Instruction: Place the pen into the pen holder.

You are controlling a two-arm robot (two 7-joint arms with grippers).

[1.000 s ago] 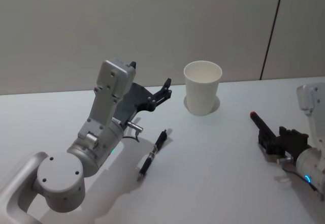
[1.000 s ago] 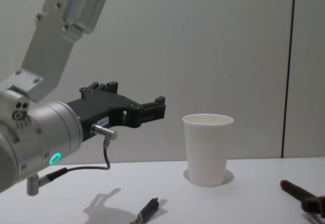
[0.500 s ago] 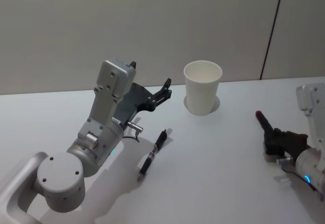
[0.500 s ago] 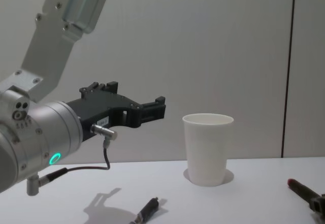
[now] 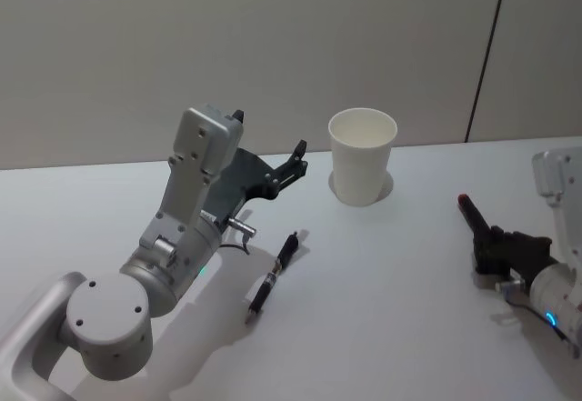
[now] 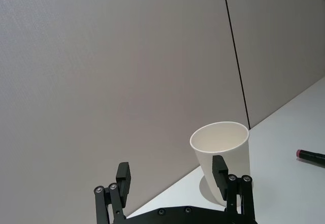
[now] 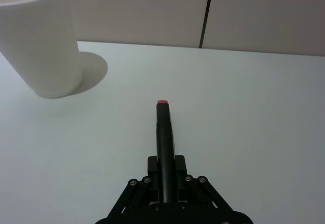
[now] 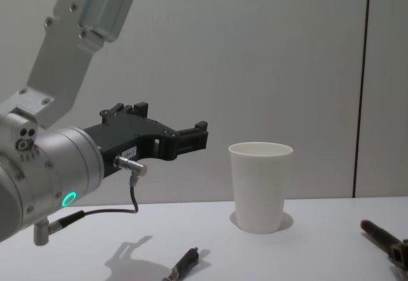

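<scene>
Right gripper (image 7: 164, 165): low over the near right part of the table (image 5: 382, 310), its fingers closed on the back end of a pen.
Red-tipped pen (image 7: 162, 127): held in that grip and sticking out forward. The red tip points roughly toward the far side of the table and is well apart from the cup. It cannot be told whether the tip touches the tabletop.
Black pen (image 5: 273, 278): lies loose and flat on the table near the middle, set diagonally, just beside the left arm's wrist. No finger touches it, and it is well apart from the cup.
Left gripper (image 6: 171, 170): raised above the table, farther back than the black pen and aimed toward the cup. Its two fingers are spread apart with nothing between them. In the left wrist view the cup stands beyond the fingers.
Pen holder (image 5: 362, 169): a white paper cup standing upright on the far part of the table, mouth up, between the two arms and touched by neither.
Wall (image 5: 273, 46): plain and pale, rising right behind the table's far edge.
</scene>
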